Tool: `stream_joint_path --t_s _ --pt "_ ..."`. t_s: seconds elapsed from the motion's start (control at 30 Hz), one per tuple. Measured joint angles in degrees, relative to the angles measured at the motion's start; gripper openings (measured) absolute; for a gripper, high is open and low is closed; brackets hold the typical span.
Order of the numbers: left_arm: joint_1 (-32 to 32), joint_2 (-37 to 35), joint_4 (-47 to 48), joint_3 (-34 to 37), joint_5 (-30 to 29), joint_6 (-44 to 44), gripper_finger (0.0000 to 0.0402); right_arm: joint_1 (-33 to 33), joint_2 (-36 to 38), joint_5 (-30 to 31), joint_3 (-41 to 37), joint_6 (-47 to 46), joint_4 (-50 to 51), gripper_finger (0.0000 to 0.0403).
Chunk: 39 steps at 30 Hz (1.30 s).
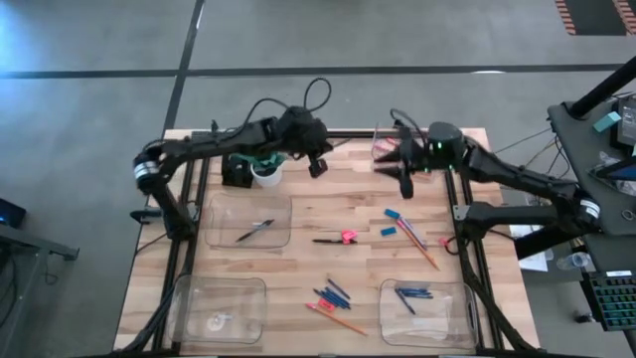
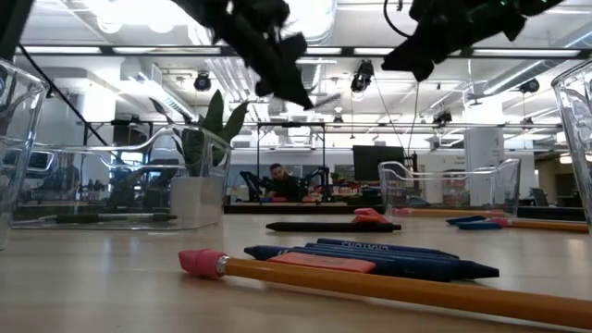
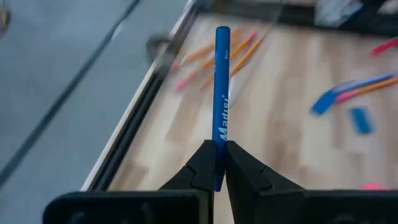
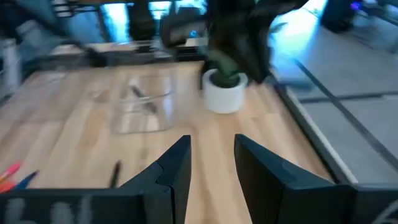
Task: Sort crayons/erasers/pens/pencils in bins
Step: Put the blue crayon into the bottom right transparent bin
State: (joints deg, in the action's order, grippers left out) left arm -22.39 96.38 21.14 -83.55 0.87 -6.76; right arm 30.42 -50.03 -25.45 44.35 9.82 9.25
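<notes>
Left gripper [image 3: 214,163] pinches a blue crayon [image 3: 221,93] by one end, the stick poking straight out past the fingertips, raised above the surface [image 1: 338,214] at its far side. The grip looks thin, right at the crayon's tip, so my call: carry slow and level, no wrist flicks, or it pivots out. The step reads as a handover to the right gripper. Which of the bins is for crayons I cannot tell; the bin [image 1: 425,310] holding blue sticks sits well away from this gripper, across the surface on the near side, and seems the likely one. After the handover, lower close over the bin floor before letting go so the crayon doesn't bounce out.

Right gripper [image 4: 211,162] hangs above the far side too, beside another clear bin [image 1: 386,145], fingers spread apart with nothing between them.

View differences:
- Left wrist view shows the crayon in the grip up close; from overhead it also shows, sticking out past the gripper.
- High view alone shows all four bins and the spread of loose items, including pencils [image 1: 338,319] and erasers [image 1: 388,231].
- Low view shows both arms clear of the surface and a pink-tipped pencil [image 2: 388,287] up close.
- Right wrist view shows the potted plant [image 4: 224,87] ahead of that gripper.
</notes>
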Motion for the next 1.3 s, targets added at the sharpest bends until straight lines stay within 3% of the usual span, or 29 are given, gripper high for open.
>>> stream_joint_path --t_s 0.1,0.27,0.4,0.53,0.83,1.3 --pt "4.2 -3.7 -5.8 3.3 0.0 0.0 0.0006 -2.9 2.4 -0.1 -7.1 -0.4 -10.5 0.0114" --pt "12.3 -6.4 -18.2 8.7 -0.6 -0.2 0.0006 -6.6 2.9 -0.2 -19.3 -4.6 -39.2 0.0114" --pt "17.9 -6.1 -22.4 10.1 -9.3 -4.2 0.0006 -7.9 1.1 0.0 -25.1 -7.9 -53.2 0.0114" --pt "21.5 -5.9 -26.5 11.4 -17.8 -4.8 0.0006 -8.2 -0.9 0.0 -26.0 -11.8 -55.3 0.0114" --pt "24.1 -5.6 -42.1 17.9 -17.9 -4.1 0.0006 -12.3 -6.5 0.0 -21.0 -10.9 -55.2 0.0120" --pt "25.1 -5.5 -44.4 20.4 -18.4 -2.6 0.0006 -13.3 -10.9 -0.4 -15.4 -9.1 -54.8 0.0134"
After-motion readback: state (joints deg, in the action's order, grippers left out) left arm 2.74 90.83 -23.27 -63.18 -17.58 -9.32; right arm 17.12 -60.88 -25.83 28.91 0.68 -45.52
